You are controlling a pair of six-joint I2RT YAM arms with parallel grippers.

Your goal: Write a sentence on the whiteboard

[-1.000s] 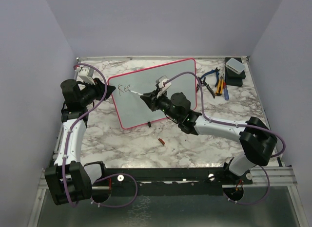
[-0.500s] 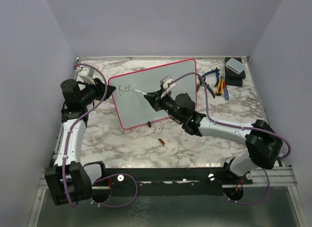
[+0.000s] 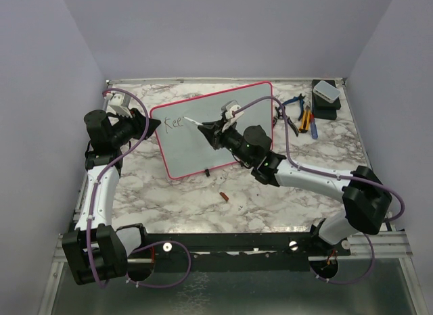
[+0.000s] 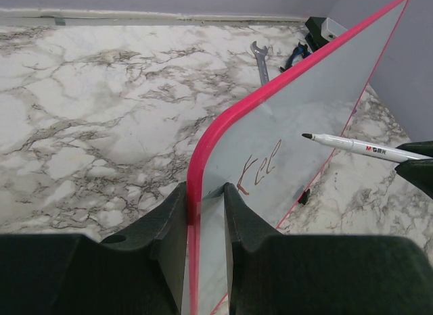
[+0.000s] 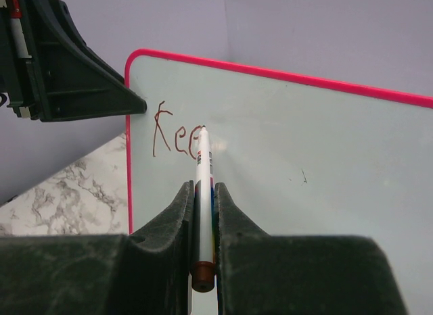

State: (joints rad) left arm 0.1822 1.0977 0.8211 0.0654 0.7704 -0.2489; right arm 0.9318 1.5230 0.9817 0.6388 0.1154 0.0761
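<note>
The whiteboard (image 3: 186, 153) stood tilted at mid-worktop (image 3: 189, 200), its left edge pinched by the left end effector (image 4: 203, 207). The right end effector (image 5: 203, 193) was clamped on a marker (image 5: 205, 163). The marker's tip sat just right of the sentence (image 5: 174, 138), which read only "Kee" near the board's upper left corner.

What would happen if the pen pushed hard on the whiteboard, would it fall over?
Probably not: the left gripper clamps the whiteboard by its red edge, so it should hold up. Alone it would likely tip, standing thin on small feet. It looks stiff, so it shouldn't bend much under the marker.
</note>
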